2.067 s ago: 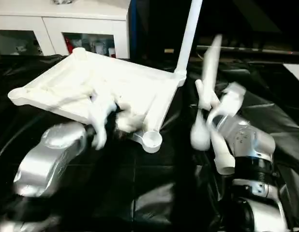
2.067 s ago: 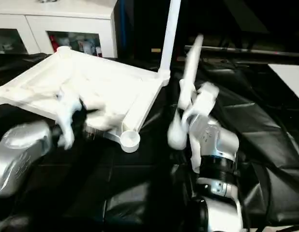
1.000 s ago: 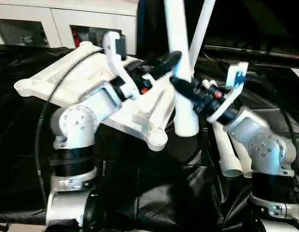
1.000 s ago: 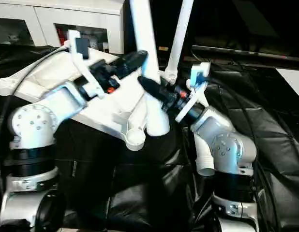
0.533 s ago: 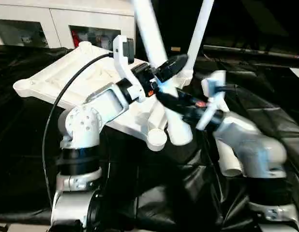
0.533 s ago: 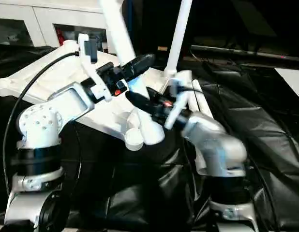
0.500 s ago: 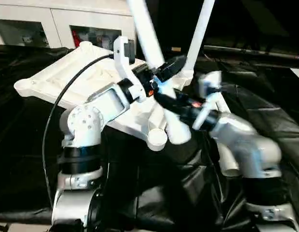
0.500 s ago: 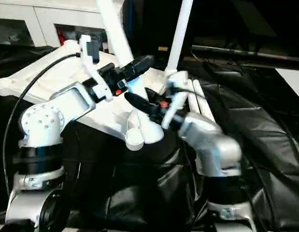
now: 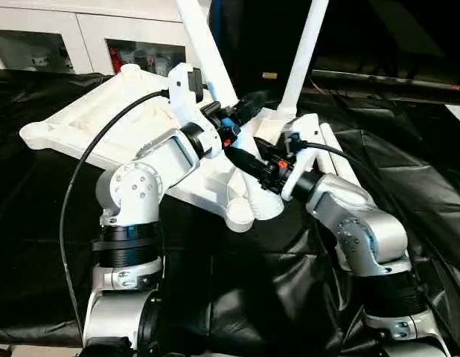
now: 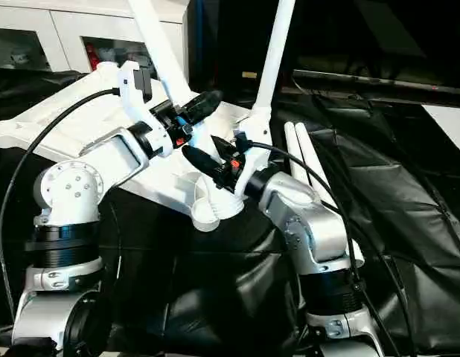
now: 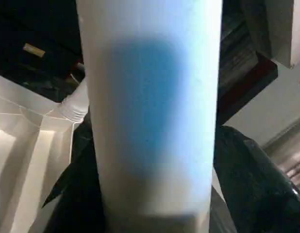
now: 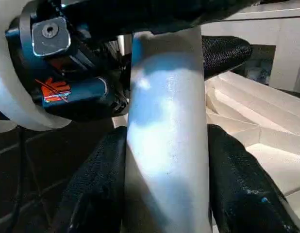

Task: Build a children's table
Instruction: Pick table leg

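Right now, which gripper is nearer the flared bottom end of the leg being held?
Right. The right gripper clamps the held leg low, just above its flared end; the left gripper clamps it higher up the shaft.

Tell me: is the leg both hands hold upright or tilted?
Tilted. The leg leans away from the upright far leg, flared end by the near socket.

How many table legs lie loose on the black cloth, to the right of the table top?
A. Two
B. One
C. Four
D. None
A. Two legs lie side by side on the black cloth beside the table top; a third stands in a far corner socket, and both grippers hold a fourth.
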